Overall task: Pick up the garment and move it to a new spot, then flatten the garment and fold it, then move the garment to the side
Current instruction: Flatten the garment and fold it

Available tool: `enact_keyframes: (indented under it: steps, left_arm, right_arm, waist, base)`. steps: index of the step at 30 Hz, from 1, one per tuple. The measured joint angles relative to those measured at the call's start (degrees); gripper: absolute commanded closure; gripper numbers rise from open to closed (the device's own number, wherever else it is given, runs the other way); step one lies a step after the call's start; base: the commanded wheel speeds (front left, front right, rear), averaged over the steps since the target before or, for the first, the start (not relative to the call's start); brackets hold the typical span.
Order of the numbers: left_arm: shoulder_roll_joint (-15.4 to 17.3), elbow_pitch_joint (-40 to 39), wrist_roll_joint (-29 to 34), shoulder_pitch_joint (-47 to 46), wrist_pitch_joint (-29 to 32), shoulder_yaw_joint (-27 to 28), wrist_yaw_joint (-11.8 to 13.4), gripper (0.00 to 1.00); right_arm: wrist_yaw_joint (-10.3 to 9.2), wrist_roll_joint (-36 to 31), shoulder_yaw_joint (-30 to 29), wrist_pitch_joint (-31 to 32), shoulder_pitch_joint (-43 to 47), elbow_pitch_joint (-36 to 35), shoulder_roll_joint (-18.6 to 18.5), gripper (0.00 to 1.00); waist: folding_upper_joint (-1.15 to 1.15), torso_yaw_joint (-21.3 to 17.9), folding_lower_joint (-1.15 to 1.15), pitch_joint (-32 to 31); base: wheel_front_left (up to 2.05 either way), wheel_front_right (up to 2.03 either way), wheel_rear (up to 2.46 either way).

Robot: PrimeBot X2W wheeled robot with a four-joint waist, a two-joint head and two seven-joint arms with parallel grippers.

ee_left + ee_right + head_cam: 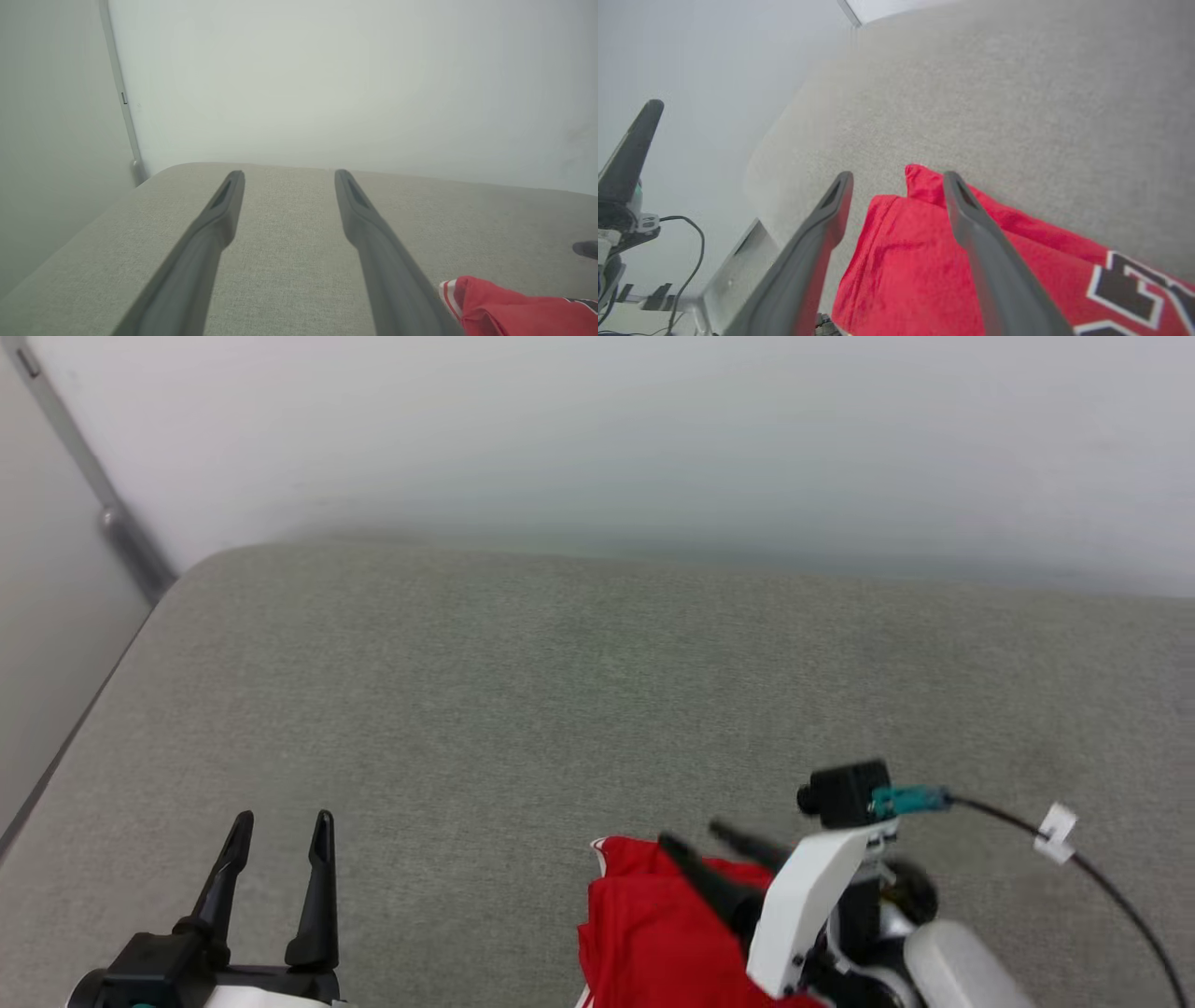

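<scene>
The garment (644, 924), a red jersey with striped trim, lies folded on the grey padded surface (560, 691) at the near edge, right of centre. My right gripper (695, 835) hovers over its far corner, pointing left, jaws apart. In the right wrist view the garment (906, 261) spreads under and between the parted fingers (971, 219), with black white-edged lettering at the lower right. My left gripper (285, 821) stands open at the lower left, nothing between its fingers (210, 219). The left wrist view catches the garment (504, 308) at its lower right corner.
The grey surface runs to a pale wall (653, 448) at the back; its left edge drops off beside a metal post (121, 523). A black cable (1102, 887) with a white tag trails right from the right wrist camera (845, 793).
</scene>
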Motion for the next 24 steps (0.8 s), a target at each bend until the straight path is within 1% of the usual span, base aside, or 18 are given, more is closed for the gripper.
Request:
enact_keyframes:
  steps: [2, 3, 8, 10, 15, 16, 18, 21, 24]
  left_arm:
    - [-0.1, -0.3, 0.0, 0.0, 0.0, 0.0, 0.0, 0.00]
    - [-0.2, -0.5, 0.1, 0.0, 0.0, -0.1, 0.0, 0.00]
    - [-0.6, -1.1, 0.1, -0.7, 0.0, -0.4, 0.0, 0.00]
    - [-0.7, -1.3, 0.2, -1.0, 0.0, -0.6, 0.0, 0.00]
    - [-1.0, -1.6, 0.6, -1.6, 0.0, -1.4, 0.0, 0.00]
    - [-1.1, -1.7, 0.6, -1.8, 0.0, -1.7, 0.0, 0.00]
    - [-1.2, -1.7, 0.7, -1.8, 0.0, -2.5, 0.0, 0.00]
    - [-1.3, -1.6, 1.1, -1.7, 0.0, -3.6, 0.0, 0.00]
    - [-1.5, -1.8, 1.1, -1.4, 0.0, -3.9, 0.0, 0.00]
  right_arm:
    - [0.01, -6.5, -1.1, -1.8, -1.5, -2.5, -0.9, 0.00]
    - [0.03, -9.3, -2.1, -2.5, -2.0, -3.4, -1.9, 0.00]
    - [0.01, -20.6, -5.8, -7.6, -2.6, -6.6, -10.5, 0.00]
    - [0.01, -23.7, -8.5, -10.3, -2.7, -7.3, -12.5, 0.00]
    - [0.01, -27.6, -15.6, -16.9, -1.3, -9.1, -14.0, 0.00]
    - [0.01, -27.6, -18.1, -18.9, 1.0, -9.9, -13.4, 0.00]
    - [0.01, -27.6, -19.9, -21.2, 3.0, -11.2, -13.0, 0.00]
    - [0.01, -27.8, -21.6, -25.1, 5.8, -13.3, -12.3, 0.00]
    - [0.01, -27.9, -23.2, -29.7, 8.3, -15.5, -10.5, 0.00]
  waist:
    - [0.00, -0.9, 0.00, 0.1]
    - [0.00, -1.3, 0.00, 0.2]
    - [0.00, -3.3, 0.00, 0.7]
    - [0.00, -4.0, 0.00, 0.9]
    - [0.00, -5.5, 0.00, 1.4]
    - [0.00, -5.9, 0.00, 1.5]
    - [0.00, -6.2, 0.00, 1.6]
    - [0.00, -6.6, 0.00, 1.7]
    - [0.00, -6.8, 0.00, 1.9]
  base:
    - [0.00, 0.00, 0.00]
    - [0.00, 0.00, 0.00]
    - [0.00, 0.00, 0.00]
    - [0.00, 0.00, 0.00]
    - [0.00, 0.00, 0.00]
    - [0.00, 0.00, 0.00]
    - [0.00, 0.00, 0.00]
    - [0.00, 0.00, 0.00]
    - [0.00, 0.00, 0.00]
